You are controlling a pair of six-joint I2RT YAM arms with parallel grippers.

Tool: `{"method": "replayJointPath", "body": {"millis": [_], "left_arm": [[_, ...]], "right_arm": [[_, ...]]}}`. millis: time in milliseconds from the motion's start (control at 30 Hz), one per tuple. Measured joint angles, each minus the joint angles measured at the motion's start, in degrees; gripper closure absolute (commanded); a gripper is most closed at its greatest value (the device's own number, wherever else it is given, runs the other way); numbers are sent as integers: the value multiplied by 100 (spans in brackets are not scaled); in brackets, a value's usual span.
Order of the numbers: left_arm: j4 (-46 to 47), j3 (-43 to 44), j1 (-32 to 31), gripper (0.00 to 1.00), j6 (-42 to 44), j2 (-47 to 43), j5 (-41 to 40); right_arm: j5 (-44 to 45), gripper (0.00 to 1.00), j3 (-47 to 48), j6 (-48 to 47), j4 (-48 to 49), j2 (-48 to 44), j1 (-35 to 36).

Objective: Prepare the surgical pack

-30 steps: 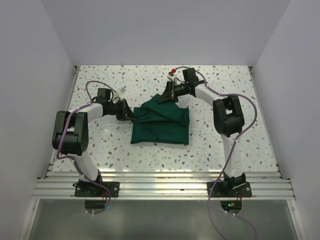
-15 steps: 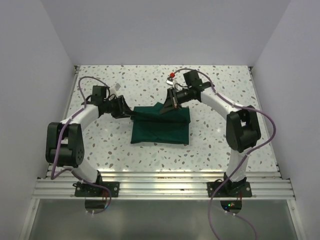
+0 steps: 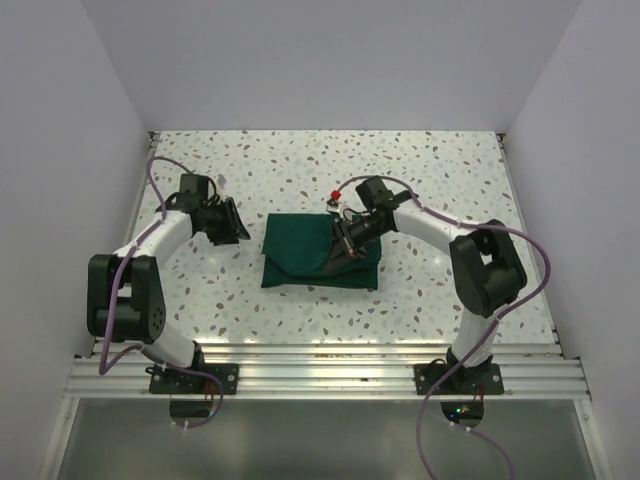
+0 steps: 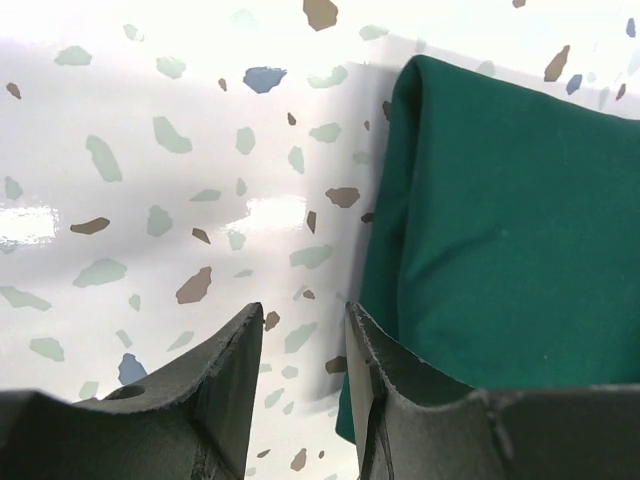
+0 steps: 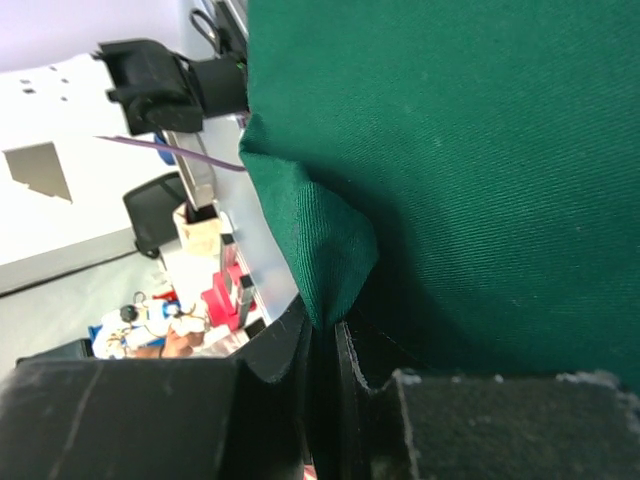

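Observation:
The surgical pack [image 3: 305,256] is a dark green fabric drape folded into a rectangle on the speckled table. My right gripper [image 3: 349,243] is over its right half, shut on a pinched fold of the green fabric [image 5: 325,245], which it holds over the bundle. My left gripper [image 3: 236,227] is open and empty, just left of the drape's left edge [image 4: 395,215], apart from the cloth. In the left wrist view the drape [image 4: 510,220] fills the right side, with bare table between my fingers [image 4: 225,360].
The speckled white table [image 3: 430,180] lies around the drape. White walls enclose the left, right and back. A metal rail [image 3: 320,360] runs along the near edge by the arm bases.
My right gripper has carried the green fold from the far edge down over the drape toward the near side. My left gripper has let go and drawn back left of the drape.

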Motion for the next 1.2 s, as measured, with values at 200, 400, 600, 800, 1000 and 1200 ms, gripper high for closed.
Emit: {"method": "replayJointPath", "body": {"millis": [200,400,600,800,1000,1200], "left_arm": [[-33,2,22,59,-9,188,-61],[-83,17,24,60,-9,341,-15],[-101,17,24,60,-4,369,35],[-111,17,28,60,7,374,118],[-116,20,31,61,20,374,212],[-79,42,50,67,61,302,710]], "right_arm": [[136,88,-227,-125,-20,-107,83],[249,85,-358,-232,-37,-129,308],[328,63,-586,-380,-175,-129,487],[496,52,-673,-542,-494,-125,597],[599,51,-1132,-625,-691,-149,708],[793,70,-1600,-448,-772,-603,634]]}}
